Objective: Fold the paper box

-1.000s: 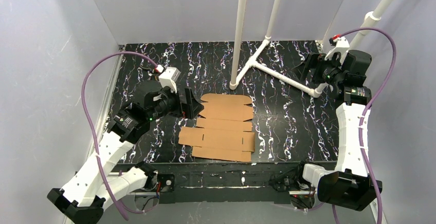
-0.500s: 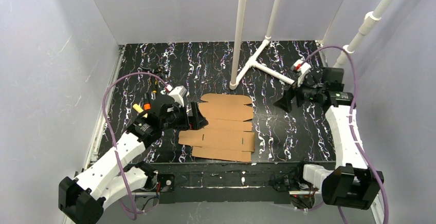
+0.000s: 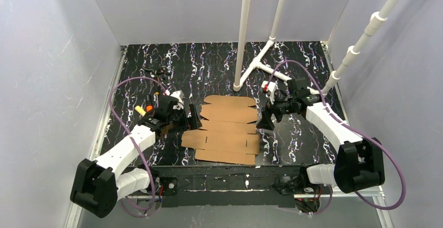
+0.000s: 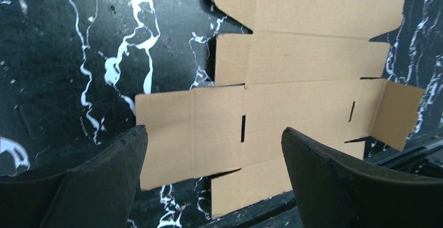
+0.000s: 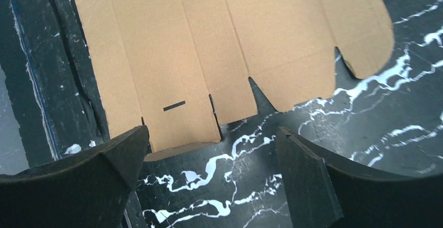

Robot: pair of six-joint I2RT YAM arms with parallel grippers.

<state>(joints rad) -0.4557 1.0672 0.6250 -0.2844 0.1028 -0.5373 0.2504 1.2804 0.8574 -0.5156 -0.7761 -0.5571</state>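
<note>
My left pincer (image 3: 192,116) hangs wide open and empty beside the flat brown die-cut cardboard paper box (image 3: 228,129), which lies unfolded on the black marbled counter (image 3: 156,66). My right pincer (image 3: 263,119), equally open and empty, flanks its other edge. Folding looks unstarted; next, raise a side flap.

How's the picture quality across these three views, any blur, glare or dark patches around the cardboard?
Top view: even light, paper box sharp, no glare on it. Left wrist view: its slits crisp, left pincer nearly black with little detail. Right wrist view: creases clear, right pincer likewise dark.
</note>
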